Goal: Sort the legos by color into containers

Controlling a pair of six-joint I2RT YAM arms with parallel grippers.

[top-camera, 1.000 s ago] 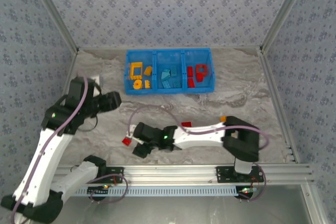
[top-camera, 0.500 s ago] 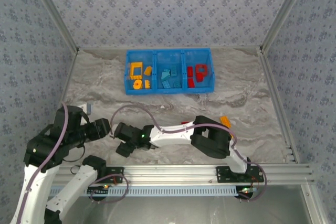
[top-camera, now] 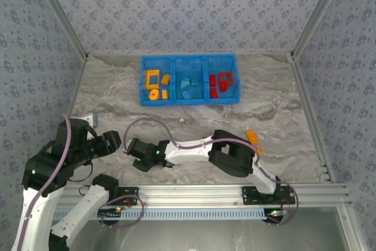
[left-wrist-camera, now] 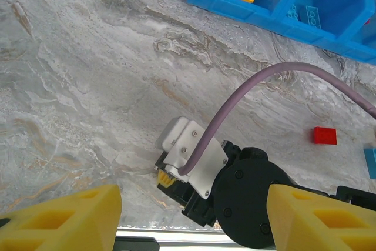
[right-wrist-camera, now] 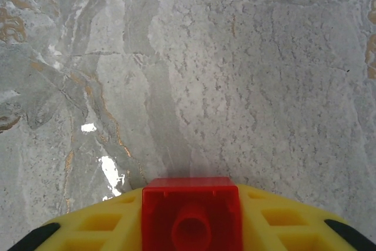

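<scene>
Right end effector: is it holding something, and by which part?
Yes, a small red brick, pinched by its two opposite sides between the yellow fingers.

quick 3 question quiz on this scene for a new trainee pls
1. True or false: the blue bin has four compartments.
2. What colour is the brick between the jaws of the right gripper? A yellow, B red, C blue.
3. Fill in: the left gripper has its jaws ____.
Key: 1 false; 2 B; 3 open.
</scene>
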